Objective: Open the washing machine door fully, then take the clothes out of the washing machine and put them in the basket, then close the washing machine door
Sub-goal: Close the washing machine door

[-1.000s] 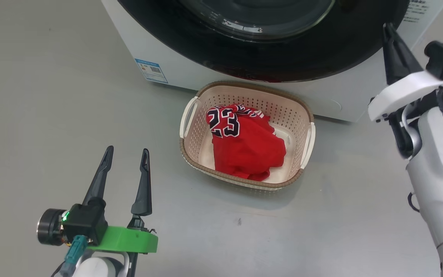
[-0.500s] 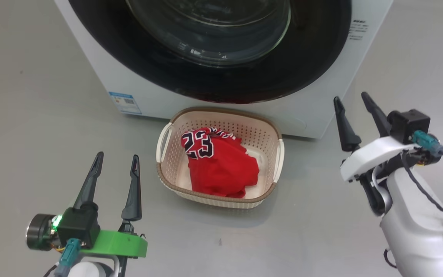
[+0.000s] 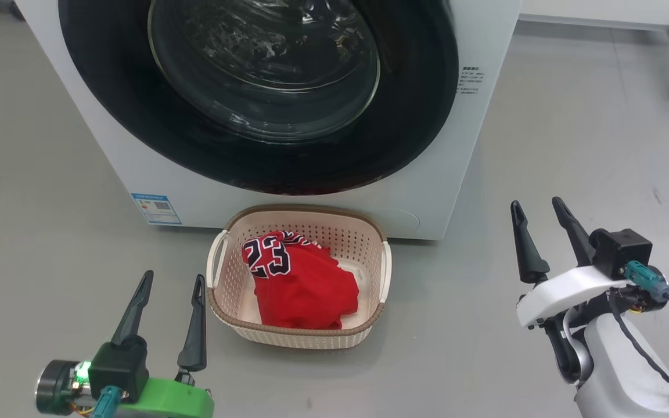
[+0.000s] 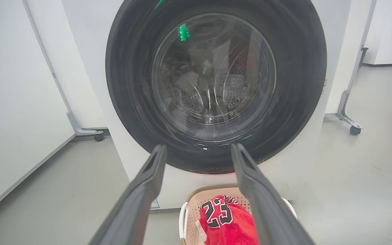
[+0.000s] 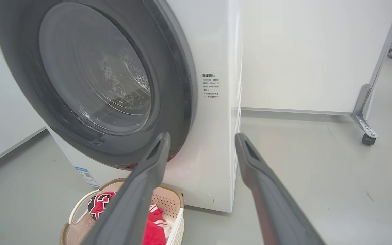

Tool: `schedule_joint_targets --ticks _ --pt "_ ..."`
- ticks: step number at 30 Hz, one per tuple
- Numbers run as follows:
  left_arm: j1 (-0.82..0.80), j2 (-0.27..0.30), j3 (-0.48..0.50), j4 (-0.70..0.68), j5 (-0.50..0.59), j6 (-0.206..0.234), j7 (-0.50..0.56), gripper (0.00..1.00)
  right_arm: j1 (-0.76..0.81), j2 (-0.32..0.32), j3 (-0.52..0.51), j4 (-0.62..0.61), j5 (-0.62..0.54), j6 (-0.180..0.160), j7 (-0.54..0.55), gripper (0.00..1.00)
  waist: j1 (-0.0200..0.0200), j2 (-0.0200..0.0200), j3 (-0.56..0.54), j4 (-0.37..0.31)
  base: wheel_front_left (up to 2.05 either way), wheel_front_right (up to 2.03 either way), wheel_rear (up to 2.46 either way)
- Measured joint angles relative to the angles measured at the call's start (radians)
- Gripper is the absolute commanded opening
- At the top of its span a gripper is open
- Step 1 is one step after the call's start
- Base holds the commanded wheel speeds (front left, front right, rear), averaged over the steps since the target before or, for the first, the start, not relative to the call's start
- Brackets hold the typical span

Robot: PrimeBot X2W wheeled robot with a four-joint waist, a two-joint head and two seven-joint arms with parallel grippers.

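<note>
The clothes lie heaped in the basket, parked just before the washing machine for a short carry; the washing machine door looks shut, though its latch is hidden; left gripper and right gripper flank the basket, fingers spread wide, holding nothing.

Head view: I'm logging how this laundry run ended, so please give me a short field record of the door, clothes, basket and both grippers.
washing machine door: closed against the front of the washing machine
clothes: red bundle, number 23 showing, inside the basket
basket: on the floor, in front of the machine, below the door
left gripper: open, empty, left of the basket
right gripper: open, empty, right of the basket
</note>
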Motion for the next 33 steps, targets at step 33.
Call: schedule_joint_targets --ticks 33 --pt "0.078 0.012 0.018 -0.067 -0.001 0.000 0.058 1.00 0.330 0.008 -0.006 -0.327 -0.016 -0.088 0.000 1.00 0.0000 0.0000 -0.061 -0.104 0.00 0.00 0.00"
